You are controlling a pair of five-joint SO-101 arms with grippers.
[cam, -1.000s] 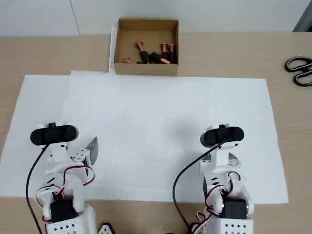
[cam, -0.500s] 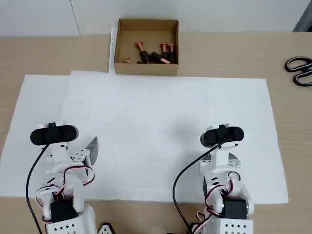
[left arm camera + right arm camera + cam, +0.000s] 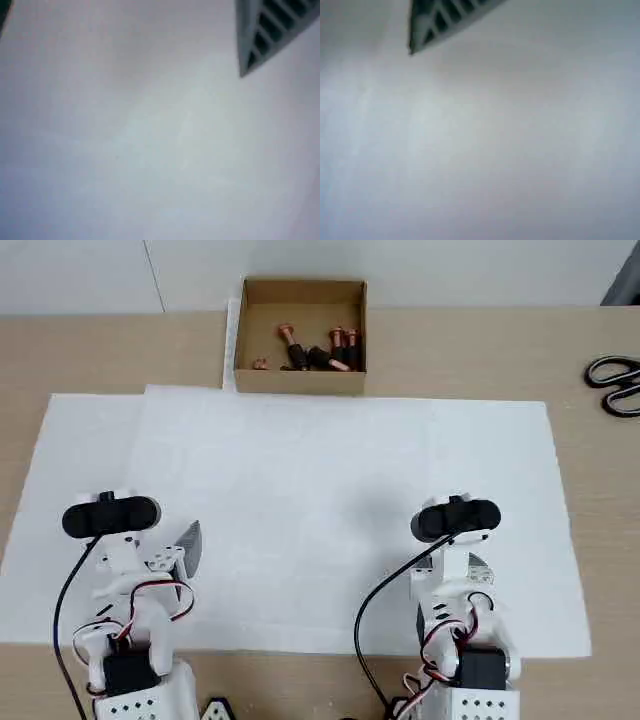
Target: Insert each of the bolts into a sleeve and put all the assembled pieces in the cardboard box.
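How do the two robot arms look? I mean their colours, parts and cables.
Both the left arm and the right arm are white plastic with black motor blocks. Each wrist carries a black oval camera, from which a black cable runs to the base. Thin red, white and black wires loop between joints.

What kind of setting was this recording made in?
Probably a lab or workshop bench set up for robot trials: a wooden table with two small arms mounted at its near edge, a white sheet spread as a work mat, a cardboard box holding bolts, and scissors.
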